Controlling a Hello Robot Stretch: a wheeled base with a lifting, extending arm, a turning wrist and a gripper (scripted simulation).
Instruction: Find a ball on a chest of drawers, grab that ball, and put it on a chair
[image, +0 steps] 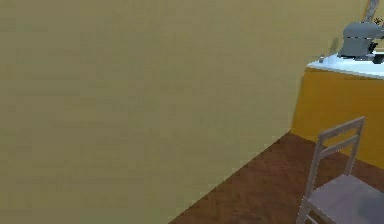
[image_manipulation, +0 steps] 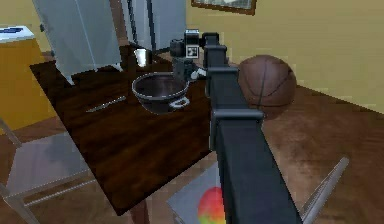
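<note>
A brown ball shows just right of the arm's far end, against the wooden floor; I cannot tell whether it rests on anything. The dark arm rises from the bottom edge to one white marker square. Left of it the gripper stands at the dark table's far side, by a dark bowl. I cannot tell whether it holds anything. A grey chair stands at the table's left in the arm side view. A grey wooden chair sits at the forward view's lower right.
A yellow wall is close ahead. An orange counter with a white top carries a grey appliance. On the table lie a small cup and a utensil. A pale cabinet and a fridge stand behind it.
</note>
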